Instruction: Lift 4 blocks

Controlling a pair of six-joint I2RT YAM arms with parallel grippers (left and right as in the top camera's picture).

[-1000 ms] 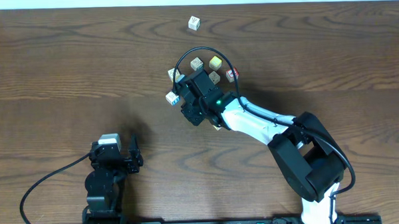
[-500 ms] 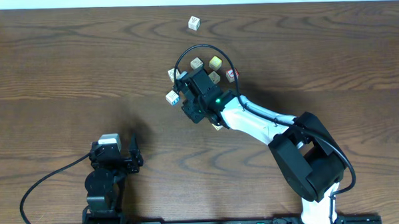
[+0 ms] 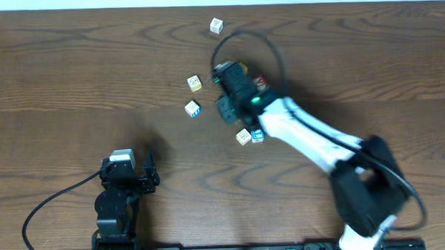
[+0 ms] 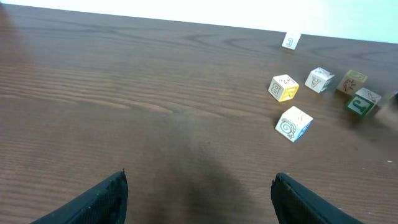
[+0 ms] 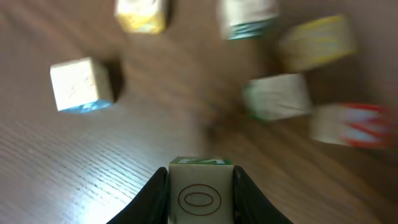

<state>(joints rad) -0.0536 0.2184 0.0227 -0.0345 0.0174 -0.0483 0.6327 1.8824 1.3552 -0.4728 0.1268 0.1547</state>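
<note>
Since a second ago the right gripper [image 5: 200,200] has swung over the bunch of blocks toward the far side of the wooden table [image 3: 72,71], carrying a block with an oval on it [image 5: 200,180]. Its jaws pinch that block on both sides, and it looks lifted, so one lift is under way. Near the held block lie a yellow-sided block [image 3: 195,83] and a blue-sided block [image 3: 192,108]. A cream block [image 3: 243,137] is a bit farther, and a lone block [image 3: 216,25] is well apart. I think more lifts are left. The left gripper [image 4: 200,199] waits far off, jaws spread wide, holding nothing.
</note>
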